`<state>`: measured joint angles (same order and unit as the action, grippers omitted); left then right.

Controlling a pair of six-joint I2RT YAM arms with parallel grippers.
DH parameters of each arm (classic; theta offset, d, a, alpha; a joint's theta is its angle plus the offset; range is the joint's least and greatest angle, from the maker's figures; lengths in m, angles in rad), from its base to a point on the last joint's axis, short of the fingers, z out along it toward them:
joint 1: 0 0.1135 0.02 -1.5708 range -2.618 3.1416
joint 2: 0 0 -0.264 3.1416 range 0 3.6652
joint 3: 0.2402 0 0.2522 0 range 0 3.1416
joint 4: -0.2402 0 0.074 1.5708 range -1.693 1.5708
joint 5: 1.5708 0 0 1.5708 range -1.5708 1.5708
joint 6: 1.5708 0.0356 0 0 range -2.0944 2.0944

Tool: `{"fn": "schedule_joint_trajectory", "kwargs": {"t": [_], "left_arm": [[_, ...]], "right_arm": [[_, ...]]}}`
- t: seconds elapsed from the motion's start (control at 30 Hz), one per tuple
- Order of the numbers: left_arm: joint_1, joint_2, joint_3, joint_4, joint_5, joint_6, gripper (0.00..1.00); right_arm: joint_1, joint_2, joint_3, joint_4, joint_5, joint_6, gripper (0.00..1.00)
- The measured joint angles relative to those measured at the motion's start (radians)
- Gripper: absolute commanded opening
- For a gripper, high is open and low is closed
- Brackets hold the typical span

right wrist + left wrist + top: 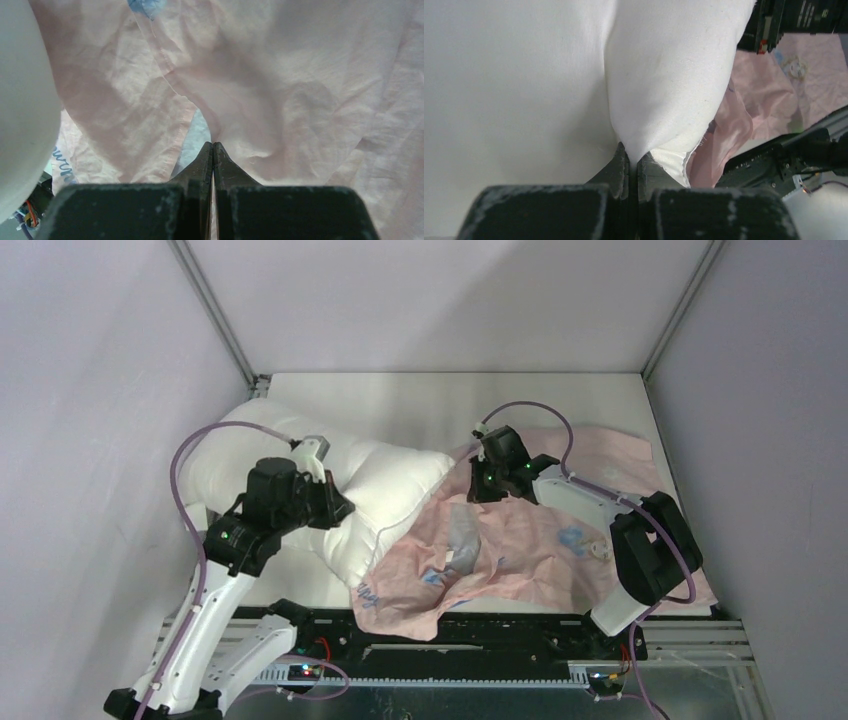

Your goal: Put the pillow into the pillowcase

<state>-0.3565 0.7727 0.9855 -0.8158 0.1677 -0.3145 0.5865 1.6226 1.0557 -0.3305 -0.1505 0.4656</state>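
Observation:
The plump white pillow (385, 485) lies at the left of the table, its right end meeting the pillowcase. My left gripper (343, 508) is shut on a pinch of the pillow's fabric (664, 65), which rises in a fold from the left gripper's (633, 150) tips. The pale pink pillowcase (545, 540) is spread crumpled at the right, blue cursive lettering near its front corner. My right gripper (486, 490) is shut on a fold of the pillowcase (300, 100) near its left edge, the cloth drawn into the right gripper's (213, 145) tips. The pillow (20, 125) bulges at that view's left edge.
Grey enclosure walls stand close on the left, back and right, with metal corner posts (215, 315). A black rail with wiring (450, 640) runs along the near edge between the arm bases. Purple cables (185, 500) loop off both arms.

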Motion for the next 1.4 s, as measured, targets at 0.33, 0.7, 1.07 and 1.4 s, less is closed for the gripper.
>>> {"fn": "schedule_joint_trajectory", "kwargs": {"t": [0.33,0.7,1.07,1.4], "left_arm": [[0.0,-0.028,-0.078,-0.018,0.09,0.004,0.0],[-0.007,-0.017,-0.09,-0.025,0.216,0.068,0.0],[-0.11,0.082,-0.09,-0.014,0.209,0.07,0.0],[-0.139,0.28,0.146,0.029,0.084,-0.002,0.0]], "right_arm": [[-0.015,-0.028,0.0,-0.005,0.05,0.035,0.0],[-0.029,-0.094,0.021,-0.005,0.111,0.084,0.0],[-0.005,-0.238,0.04,-0.006,0.146,0.08,0.0],[0.143,-0.253,0.088,-0.061,0.128,-0.031,0.0]]}}
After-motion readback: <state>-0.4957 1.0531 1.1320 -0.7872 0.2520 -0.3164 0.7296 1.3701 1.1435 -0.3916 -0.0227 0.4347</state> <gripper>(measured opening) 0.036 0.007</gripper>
